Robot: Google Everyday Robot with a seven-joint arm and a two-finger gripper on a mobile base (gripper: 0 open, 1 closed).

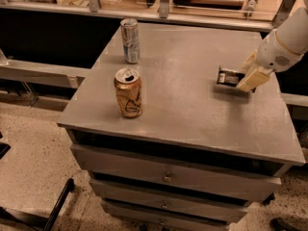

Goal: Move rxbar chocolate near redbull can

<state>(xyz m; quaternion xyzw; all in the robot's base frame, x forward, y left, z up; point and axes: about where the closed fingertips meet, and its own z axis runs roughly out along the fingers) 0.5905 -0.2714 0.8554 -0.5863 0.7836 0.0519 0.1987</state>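
– While my cream two-finger gripper (251, 78) is pressing at the small flat black rxbar chocolate (226, 76), right side of the grey metal table (192, 114), I am working the pickup; grip: cannot tell.
– Next?
– Probably lifting it and carrying it left, to beside the tall slim silver-and-blue redbull can (130, 41).

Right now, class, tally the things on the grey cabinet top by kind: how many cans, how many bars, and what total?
Cans: 2, a slim silver-blue can at the back and a tan-gold can in front.
Bars: 1, a black bar on the right, the gripper at its right end.
Total: 3
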